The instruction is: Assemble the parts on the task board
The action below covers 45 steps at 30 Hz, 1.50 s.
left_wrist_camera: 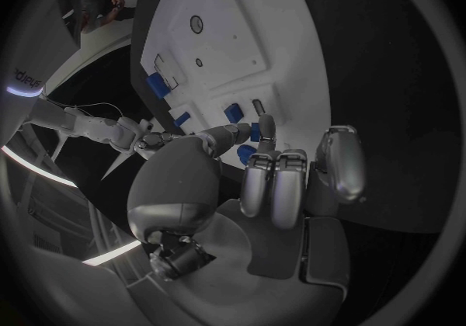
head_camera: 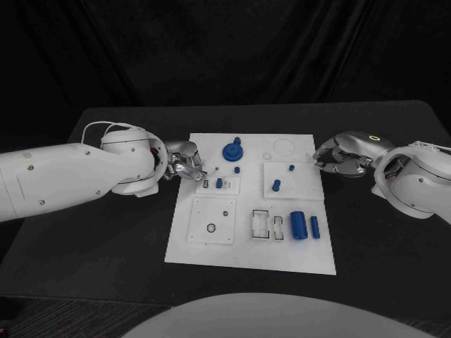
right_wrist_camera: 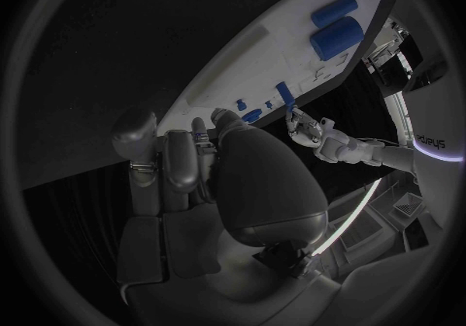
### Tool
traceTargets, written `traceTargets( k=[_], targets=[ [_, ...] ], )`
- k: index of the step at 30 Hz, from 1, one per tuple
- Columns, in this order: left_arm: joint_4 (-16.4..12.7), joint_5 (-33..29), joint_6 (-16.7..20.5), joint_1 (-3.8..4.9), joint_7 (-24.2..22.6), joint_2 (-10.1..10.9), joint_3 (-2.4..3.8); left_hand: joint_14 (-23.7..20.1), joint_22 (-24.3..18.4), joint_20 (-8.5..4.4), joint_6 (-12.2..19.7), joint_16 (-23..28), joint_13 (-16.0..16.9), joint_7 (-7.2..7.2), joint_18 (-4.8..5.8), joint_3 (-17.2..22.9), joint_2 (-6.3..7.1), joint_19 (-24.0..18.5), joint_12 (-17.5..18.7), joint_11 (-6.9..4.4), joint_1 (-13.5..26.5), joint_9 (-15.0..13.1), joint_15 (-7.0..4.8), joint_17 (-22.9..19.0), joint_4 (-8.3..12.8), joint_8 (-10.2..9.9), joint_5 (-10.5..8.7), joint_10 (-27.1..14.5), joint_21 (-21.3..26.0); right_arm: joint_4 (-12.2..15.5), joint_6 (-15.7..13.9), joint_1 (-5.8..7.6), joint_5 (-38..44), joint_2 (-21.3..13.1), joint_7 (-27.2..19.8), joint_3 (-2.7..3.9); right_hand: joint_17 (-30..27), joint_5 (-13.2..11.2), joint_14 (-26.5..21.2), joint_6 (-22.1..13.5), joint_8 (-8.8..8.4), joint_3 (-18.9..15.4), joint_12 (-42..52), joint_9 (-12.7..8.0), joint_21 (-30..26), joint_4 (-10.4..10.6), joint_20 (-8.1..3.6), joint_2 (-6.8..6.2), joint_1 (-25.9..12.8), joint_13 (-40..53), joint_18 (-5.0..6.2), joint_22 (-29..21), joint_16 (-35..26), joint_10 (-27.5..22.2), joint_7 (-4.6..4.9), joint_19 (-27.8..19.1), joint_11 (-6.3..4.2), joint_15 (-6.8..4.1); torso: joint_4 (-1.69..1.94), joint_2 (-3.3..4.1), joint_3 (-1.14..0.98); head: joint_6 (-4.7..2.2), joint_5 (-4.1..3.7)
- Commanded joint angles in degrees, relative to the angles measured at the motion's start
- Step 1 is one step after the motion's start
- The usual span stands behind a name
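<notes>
The white task board (head_camera: 215, 246) lies mid-table. On it I see a round blue gear-like part (head_camera: 232, 151), small blue pegs (head_camera: 237, 170) (head_camera: 220, 183) (head_camera: 276, 186) and two blue cylinders (head_camera: 298, 224) (head_camera: 314, 226). My left hand (head_camera: 188, 163) hovers at the board's upper left edge with its fingers (left_wrist_camera: 276, 186) curled in. Its thumb tip sits by a blue piece (left_wrist_camera: 255, 132), and contact is unclear. My right hand (head_camera: 337, 159) is at the board's upper right edge, fingers (right_wrist_camera: 179, 159) curled under the thumb. What it holds, if anything, is hidden.
The board has a square plate with a ring hole (head_camera: 211, 227) and rectangular slots (head_camera: 260, 224) at its lower half. A thin ring outline (head_camera: 282, 148) marks its upper right. Black tabletop (head_camera: 388, 232) surrounds the board on all sides.
</notes>
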<state>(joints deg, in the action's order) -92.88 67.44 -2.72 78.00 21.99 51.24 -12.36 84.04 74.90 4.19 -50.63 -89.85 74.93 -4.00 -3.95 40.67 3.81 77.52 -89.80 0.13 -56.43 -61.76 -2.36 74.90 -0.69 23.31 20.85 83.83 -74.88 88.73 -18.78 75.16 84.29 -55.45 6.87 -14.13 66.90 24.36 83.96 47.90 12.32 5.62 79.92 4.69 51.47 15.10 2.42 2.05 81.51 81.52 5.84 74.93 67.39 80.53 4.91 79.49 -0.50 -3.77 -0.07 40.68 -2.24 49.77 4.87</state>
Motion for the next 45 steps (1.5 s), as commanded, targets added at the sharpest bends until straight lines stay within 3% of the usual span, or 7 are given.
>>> traceTargets(
  k=[1, 5, 8, 16, 23, 37, 45],
  targets=[
    [1.57, -0.07, -5.55, 0.97, -5.76, -0.64, 0.06, 5.96, 9.69, 0.09, -0.12, -0.15, 15.07, 0.23, -0.11, 2.09, 0.0, -0.15, -0.2, 0.0, 0.84, 0.04, 0.22, 15.1, 1.62, 0.26, -0.61, 6.17, -0.06, -0.03, 0.65, -0.14, -0.03, 0.05, 1.36, 0.03, -0.05, 0.3, -0.02, 0.34, -0.3, 0.2, -0.2, -0.08, -0.16, -0.01, 0.0, 0.1, 0.51, -5.51, 0.58, 6.47, -0.27, -0.36, 0.13, -0.29, -0.03, -0.21, -0.11, -0.11, -0.17, -0.15, -0.03],
    [4.19, -3.26, -8.94, 1.9, -6.63, -1.72, 0.06, 5.96, 9.78, 0.15, -0.65, -0.15, 15.07, 0.31, -0.04, 3.05, 0.15, -0.17, -0.2, 0.0, 1.66, 0.22, 0.28, 15.1, 1.8, 0.29, -2.46, 6.17, -0.19, -0.05, 0.8, -0.14, -0.03, 0.09, 1.49, 0.03, -0.09, 0.31, -0.05, 0.4, -0.28, 0.29, -0.21, -0.08, -0.29, -0.04, 0.01, 0.12, 0.6, -5.51, 0.6, 6.45, -0.32, -0.37, 0.14, -0.33, -0.02, -0.2, -0.08, -0.08, -0.21, -0.29, -0.23],
    [6.41, -11.56, -12.03, 2.47, -4.17, -2.64, 0.07, 5.96, 9.8, 0.19, -0.69, -0.15, 15.07, 0.2, -0.03, 3.4, -0.01, -0.23, -0.2, 0.09, 2.38, 0.51, 0.34, 15.1, 1.25, -0.03, -3.21, 6.17, -0.19, -0.06, 0.88, -0.14, -0.03, 0.17, 1.59, 0.03, -0.11, 0.31, -0.06, 0.46, -0.25, 0.33, -0.24, -0.08, -0.3, -0.05, 0.01, 0.13, 0.64, -5.55, 0.6, 6.45, -0.34, -0.41, 0.14, -0.34, -0.01, -0.19, -0.1, -0.05, -0.2, -0.46, -0.3],
    [7.81, -19.3, -14.05, 2.87, 3.09, -3.72, 0.07, 5.96, 9.84, 0.23, -0.44, -0.15, 15.07, 0.17, -0.01, 3.23, 0.27, -0.14, -0.2, 0.12, 3.29, 0.78, 0.36, 15.1, 1.56, -0.44, -3.25, 6.17, -0.31, -0.11, 0.9, -0.14, -0.03, 0.1, 1.65, 0.03, -0.16, 0.32, -0.08, 0.48, -0.25, 0.35, -0.27, -0.08, -0.4, -0.06, 0.01, 0.13, 0.66, -5.58, 0.62, 6.42, -0.39, -0.43, 0.13, -0.37, -0.01, -0.18, -0.08, 0.03, -0.15, -0.33, -0.34],
    [7.91, -17.61, -12.31, 2.94, 5.03, -4.6, 0.07, 5.96, 9.91, 0.23, -0.5, -0.15, 15.07, 0.15, 0.03, 3.23, 0.02, 0.08, -0.2, 0.13, 3.73, 1.04, 0.36, 15.1, 1.59, -0.73, -2.85, 6.17, -0.55, -0.25, 0.88, -0.22, -0.03, 0.27, 1.56, 0.03, -0.16, 0.32, -0.08, 0.48, -0.25, 0.35, -0.27, -0.08, -0.4, -0.06, 0.01, 0.13, 0.66, -5.58, 0.62, 6.42, -0.39, -0.43, 0.13, -0.37, -0.01, -0.18, -0.25, 0.06, -0.14, -0.2, 0.15],
    [7.48, -12.96, -8.34, 2.91, 7.68, -5.5, 0.06, 5.96, 10.17, 0.18, -0.99, -0.15, 15.07, 0.2, 0.21, 3.34, -0.36, 0.92, -0.2, 0.04, 4.38, 1.41, 0.25, 15.1, 2.09, -1.1, -1.05, 6.17, -1.45, -0.01, 0.81, -0.28, -0.03, 0.03, 1.49, 0.03, -0.18, 0.33, -0.1, 0.49, -0.25, 0.41, -0.31, -0.09, -0.48, -0.1, 0.02, 0.12, 0.75, -5.64, 0.63, 6.41, -0.42, -0.48, 0.13, -0.39, -0.01, -0.18, -0.02, 0.09, -0.09, 0.23, 0.27],
    [6.88, -12.33, -9.29, 2.89, 11.05, -5.41, 0.06, 5.96, 10.15, 0.14, -1.35, -0.15, 15.07, 0.26, 0.19, 3.19, -0.39, 0.97, -0.2, -0.01, 4.74, 1.45, 0.19, 15.1, 2.13, -1.08, -0.65, 6.17, -1.47, 0.14, 0.65, -0.28, -0.03, -0.1, 1.43, 0.03, -0.18, 0.33, -0.1, 0.49, -0.25, 0.41, -0.31, -0.09, -0.48, -0.1, 0.02, 0.12, 0.75, -5.64, 0.63, 6.41, -0.42, -0.48, 0.13, -0.39, -0.01, -0.18, -0.06, 0.13, -0.06, 0.23, 0.56]
  ],
)
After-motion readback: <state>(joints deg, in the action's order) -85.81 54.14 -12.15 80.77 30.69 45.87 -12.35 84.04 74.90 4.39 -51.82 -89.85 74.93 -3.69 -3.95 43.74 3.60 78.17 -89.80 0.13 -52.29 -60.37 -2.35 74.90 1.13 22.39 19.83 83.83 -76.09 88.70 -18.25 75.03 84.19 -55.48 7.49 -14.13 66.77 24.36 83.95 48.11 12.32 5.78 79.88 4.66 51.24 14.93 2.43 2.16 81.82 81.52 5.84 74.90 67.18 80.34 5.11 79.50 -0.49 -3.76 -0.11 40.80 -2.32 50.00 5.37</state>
